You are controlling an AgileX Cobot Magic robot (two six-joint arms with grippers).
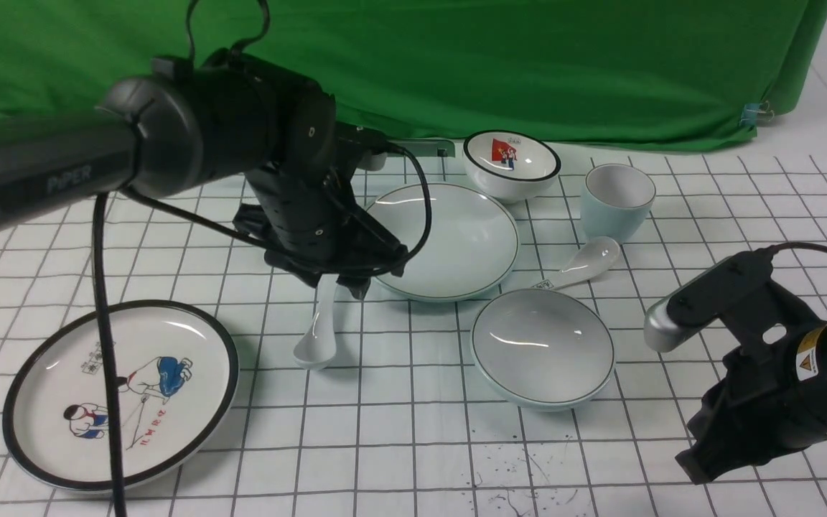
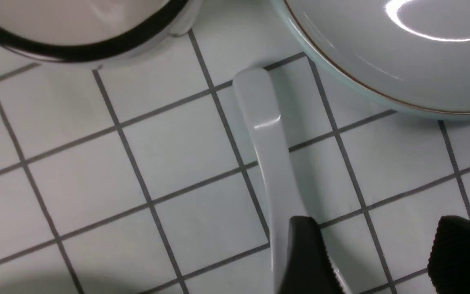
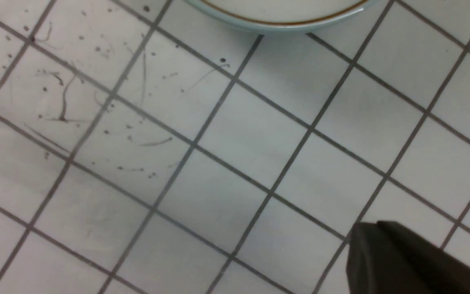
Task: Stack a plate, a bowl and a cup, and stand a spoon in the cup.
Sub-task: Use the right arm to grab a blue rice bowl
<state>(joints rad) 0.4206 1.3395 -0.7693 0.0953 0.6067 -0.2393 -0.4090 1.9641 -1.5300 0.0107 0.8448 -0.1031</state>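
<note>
Left wrist view, fingers (image 2: 305,255) apart, spoon (image 2: 268,155) beneath

Glossy ceramic spoon (image 2: 267,155), matt green cloth (image 1: 528,72)

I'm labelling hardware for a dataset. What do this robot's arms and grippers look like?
Both arms are matte black. The left arm carries grey PiPER lettering and a looping black cable. The right arm has a silver rounded cap and a yellow warning sticker. The left gripper has black ribbed fingers.
</note>
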